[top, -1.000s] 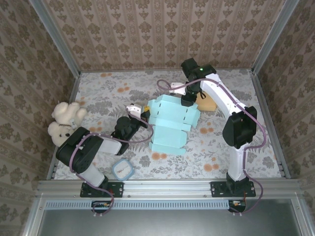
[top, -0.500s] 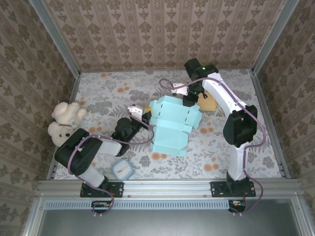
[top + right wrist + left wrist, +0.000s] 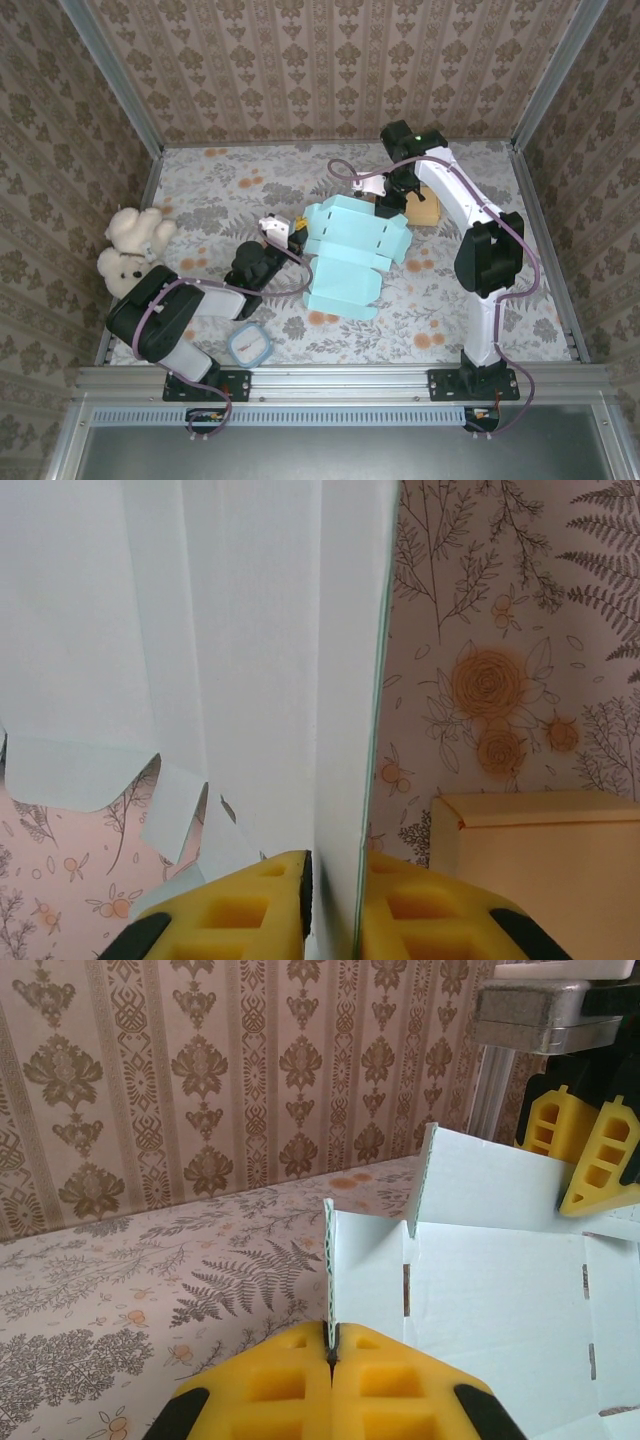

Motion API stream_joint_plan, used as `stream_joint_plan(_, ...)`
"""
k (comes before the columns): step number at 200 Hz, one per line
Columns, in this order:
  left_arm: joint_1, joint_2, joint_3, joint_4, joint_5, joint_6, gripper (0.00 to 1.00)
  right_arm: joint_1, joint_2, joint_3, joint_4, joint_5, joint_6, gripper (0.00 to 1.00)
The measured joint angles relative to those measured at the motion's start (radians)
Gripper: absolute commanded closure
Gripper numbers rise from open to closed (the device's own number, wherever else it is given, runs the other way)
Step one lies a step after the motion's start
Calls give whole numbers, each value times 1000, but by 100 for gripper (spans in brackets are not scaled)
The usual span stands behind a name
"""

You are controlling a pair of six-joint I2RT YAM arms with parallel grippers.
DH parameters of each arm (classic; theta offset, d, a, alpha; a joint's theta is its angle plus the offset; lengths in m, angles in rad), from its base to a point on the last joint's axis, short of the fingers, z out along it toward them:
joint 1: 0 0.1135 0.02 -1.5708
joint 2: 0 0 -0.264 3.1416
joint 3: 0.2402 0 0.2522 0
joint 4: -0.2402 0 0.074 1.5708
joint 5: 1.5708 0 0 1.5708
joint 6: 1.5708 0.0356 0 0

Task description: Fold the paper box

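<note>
Paper box [image 3: 350, 255], pale blue, white inside, half-unfolded

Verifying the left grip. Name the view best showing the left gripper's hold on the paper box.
Left wrist view: close up, the left gripper is shut on a thin flap edge of the paper box. Top external shows that pinch small, at the box's left. Right wrist shows another panel between the fingers of the right gripper.

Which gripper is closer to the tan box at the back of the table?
Right. The right gripper is just beside the tan box, at the far corner of the paper box; the left gripper pinches its opposite side.
</note>
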Motion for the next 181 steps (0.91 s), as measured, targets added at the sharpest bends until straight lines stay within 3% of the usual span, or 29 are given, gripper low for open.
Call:
stream_joint_plan(39, 0, 0, 0, 0, -3, 3, 100, 0, 0, 0, -7, -14, -3, 81)
stream_joint_plan(70, -5, -2, -3, 0, -10, 3, 100, 0, 1, 0, -13, -22, -4, 100)
stream_joint_plan(89, -6, -3, -5, 0, -16, 3, 100, 0, 2, 0, -15, -23, -4, 100)
stream_joint_plan(99, -7, -3, -5, 0, -27, 1, 91, 0, 2, 0, -14, -23, -3, 100)
stream_joint_plan(117, -13, -6, -13, 4, -60, -27, 63, 0, 2, 0, -14, -18, 7, 100)
stream_joint_plan(123, -13, -11, -21, 3, -74, -47, 58, 1, 2, 0, -14, -14, 16, 100)
stream_joint_plan(152, -13, -90, -62, -35, -86, -165, 58, 0, 2, 0, -18, 10, 60, 100)
stream_joint_plan(181, -73, -278, -29, -240, -79, -268, 61, 0, 2, 0, -24, 24, 95, 100)
